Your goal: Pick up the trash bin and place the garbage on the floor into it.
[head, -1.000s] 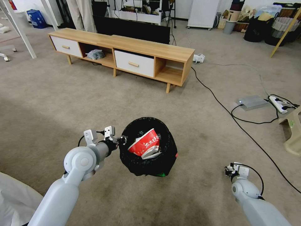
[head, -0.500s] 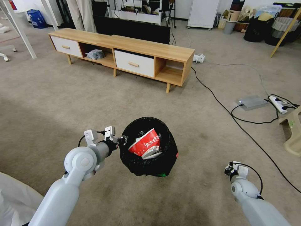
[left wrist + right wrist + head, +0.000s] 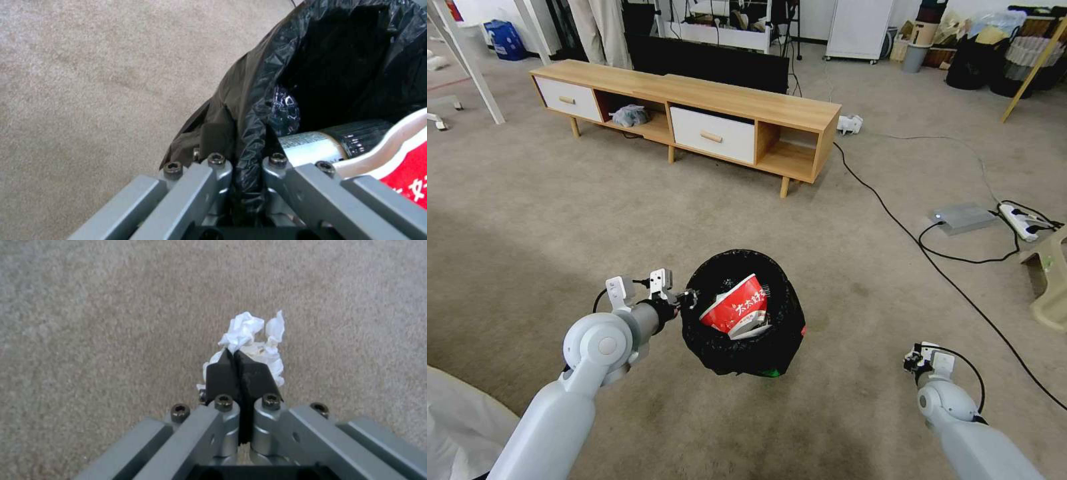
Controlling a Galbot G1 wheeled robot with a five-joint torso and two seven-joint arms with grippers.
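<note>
Beige-grey short-pile carpet (image 3: 627, 200) covers the room, with a long wooden TV cabinet (image 3: 694, 107) standing well behind the work. Almost nothing has changed in the last second: both arms stay where they were, so I judge the robot is paused between lifting the paper and dropping it in.

At the lower right, the right gripper (image 3: 242, 368) has its dark fingers pressed together on a crumpled white paper wad (image 3: 251, 336) above the carpet, well apart from the bin.

The left gripper (image 3: 247, 160) remains clamped on the rim of the small round trash bin lined with a glossy black plastic bag (image 3: 740, 313). The bin already contains a red-and-white paper bowl (image 3: 737, 307) and a plastic bottle (image 3: 329, 143).
</note>
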